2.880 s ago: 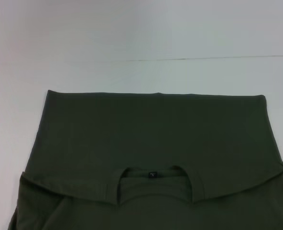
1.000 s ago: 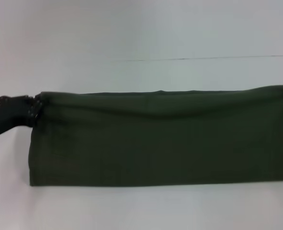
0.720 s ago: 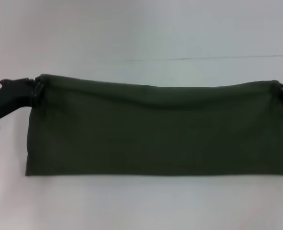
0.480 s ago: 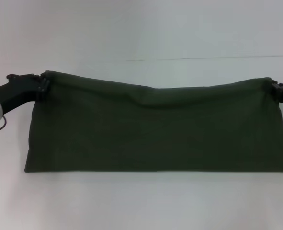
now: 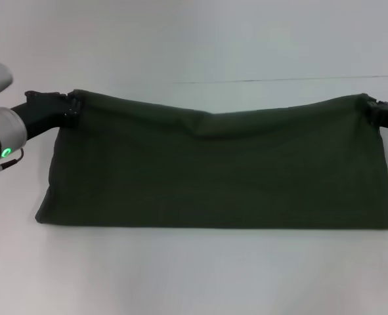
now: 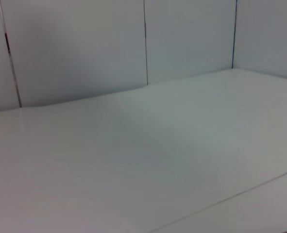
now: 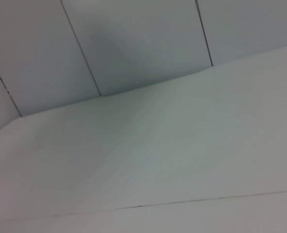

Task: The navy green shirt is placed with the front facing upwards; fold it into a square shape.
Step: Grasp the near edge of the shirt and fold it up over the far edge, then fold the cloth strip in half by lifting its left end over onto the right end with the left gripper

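The big dark green cotton shirt shows no writing. Left gripper and right gripper pinch its top corners, lifted higher than before.

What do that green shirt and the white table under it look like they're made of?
The navy green shirt looks like soft matte knit cloth, probably cotton: it sags between the left gripper and the right gripper and shows no shine. The table looks like smooth white laminate or painted board, faintly glossy, with a thin seam.
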`<state>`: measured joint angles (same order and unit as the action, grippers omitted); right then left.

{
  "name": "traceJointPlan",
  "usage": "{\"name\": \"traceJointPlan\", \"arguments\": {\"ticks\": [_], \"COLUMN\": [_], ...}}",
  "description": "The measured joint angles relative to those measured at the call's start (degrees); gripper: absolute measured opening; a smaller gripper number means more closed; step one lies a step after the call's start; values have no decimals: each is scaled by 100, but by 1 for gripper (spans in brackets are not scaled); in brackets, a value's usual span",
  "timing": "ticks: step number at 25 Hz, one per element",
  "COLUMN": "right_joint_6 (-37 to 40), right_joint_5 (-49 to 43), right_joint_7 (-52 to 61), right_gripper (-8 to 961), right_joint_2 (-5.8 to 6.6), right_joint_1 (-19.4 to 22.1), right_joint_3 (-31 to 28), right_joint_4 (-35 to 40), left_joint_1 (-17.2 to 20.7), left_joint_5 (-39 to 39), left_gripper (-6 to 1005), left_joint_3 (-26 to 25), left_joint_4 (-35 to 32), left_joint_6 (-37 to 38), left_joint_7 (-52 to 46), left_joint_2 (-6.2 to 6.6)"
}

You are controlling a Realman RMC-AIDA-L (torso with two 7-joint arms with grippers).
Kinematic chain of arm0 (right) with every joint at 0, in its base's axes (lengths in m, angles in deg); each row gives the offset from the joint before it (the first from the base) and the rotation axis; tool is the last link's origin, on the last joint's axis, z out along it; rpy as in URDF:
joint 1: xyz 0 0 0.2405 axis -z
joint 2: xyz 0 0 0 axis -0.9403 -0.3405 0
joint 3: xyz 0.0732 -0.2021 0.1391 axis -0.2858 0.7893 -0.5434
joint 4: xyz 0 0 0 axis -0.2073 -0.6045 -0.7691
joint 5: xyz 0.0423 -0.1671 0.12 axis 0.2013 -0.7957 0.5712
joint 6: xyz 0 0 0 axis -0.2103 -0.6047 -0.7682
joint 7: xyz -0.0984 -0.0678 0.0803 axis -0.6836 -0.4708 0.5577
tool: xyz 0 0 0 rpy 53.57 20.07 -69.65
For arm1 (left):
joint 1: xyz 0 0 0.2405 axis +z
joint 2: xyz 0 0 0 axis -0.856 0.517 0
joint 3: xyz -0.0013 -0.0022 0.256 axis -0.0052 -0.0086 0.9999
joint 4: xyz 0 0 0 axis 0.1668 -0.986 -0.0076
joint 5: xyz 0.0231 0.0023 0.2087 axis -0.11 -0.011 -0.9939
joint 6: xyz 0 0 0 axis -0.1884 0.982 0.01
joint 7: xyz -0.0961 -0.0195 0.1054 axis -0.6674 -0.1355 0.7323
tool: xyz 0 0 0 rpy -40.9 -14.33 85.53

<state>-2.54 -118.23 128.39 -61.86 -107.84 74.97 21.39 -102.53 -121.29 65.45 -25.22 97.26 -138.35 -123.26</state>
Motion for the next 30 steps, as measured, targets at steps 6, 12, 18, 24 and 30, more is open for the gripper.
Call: {"name": "traceJointPlan", "arguments": {"ticks": [6, 12, 18, 24, 30], "right_joint_6": [-357, -369, -240, 383, 1207], "right_joint_5": [3, 126, 133, 142, 195], "right_joint_7": [-21, 2, 49, 25, -266], "right_gripper": [67, 166, 401, 707, 738], "right_joint_2": [-49, -50, -29, -25, -48], "right_joint_1": [-65, -48, 49, 279, 615], "right_joint_3": [242, 249, 240, 212, 200], "right_joint_4": [-109, -95, -73, 61, 224], "left_joint_1": [-34, 50, 94, 368, 1010], "left_joint_5": [42, 484, 581, 748, 682], "left_gripper": [65, 130, 272, 508, 828], "left_joint_3": [177, 180, 145, 178, 170], "left_joint_4": [157, 160, 135, -78, -655], "left_joint_6": [-345, -360, -359, -191, 1218], "left_joint_7": [0, 6, 16, -847, -2068], "left_joint_2": [-19, -18, -17, 33, 171]}}
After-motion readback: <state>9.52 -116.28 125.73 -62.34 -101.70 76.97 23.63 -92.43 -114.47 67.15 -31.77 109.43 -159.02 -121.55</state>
